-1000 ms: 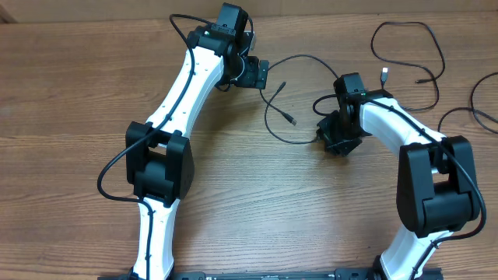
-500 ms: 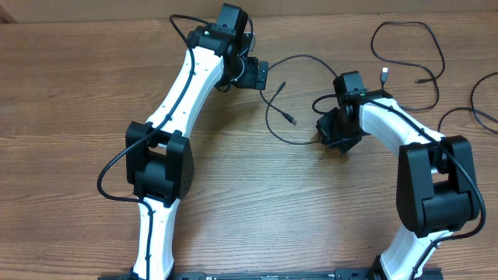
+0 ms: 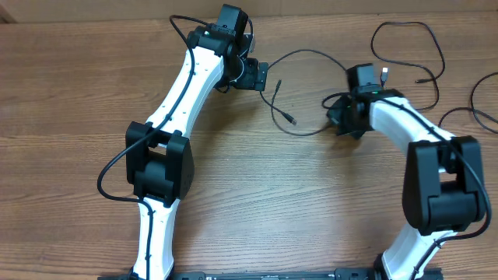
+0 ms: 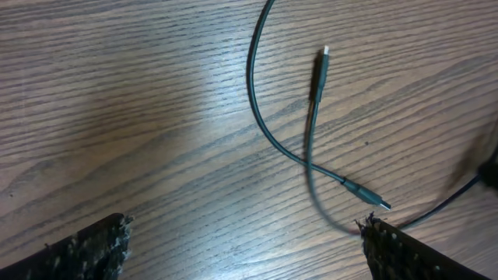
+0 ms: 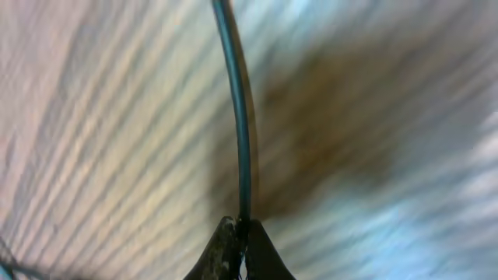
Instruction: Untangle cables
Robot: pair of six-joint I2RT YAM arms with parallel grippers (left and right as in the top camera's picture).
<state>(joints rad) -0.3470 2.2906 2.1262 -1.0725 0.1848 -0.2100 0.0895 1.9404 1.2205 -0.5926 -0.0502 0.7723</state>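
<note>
Right end effector (image 5: 241, 233) pinches a black cable (image 5: 238, 117); left end effector (image 4: 245, 233) gapes wide, upper centre. Pull slowly so the crossing opens.

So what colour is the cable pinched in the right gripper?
Black cable, clearest in the right wrist view.

The middle cable (image 4: 250, 78) is thin and black; it arcs across the centre of the scene, and its two end stretches cross once in a loose open loop; each end carries a small silver-tipped plug (image 4: 320, 70); further along, it is pinched in the closed right gripper (image 5: 241, 233); the second cable (image 3: 441, 61) sprawls flat in open curves at upper right; the third cable (image 3: 473, 97) lies at the right edge, partly out of frame.
</note>
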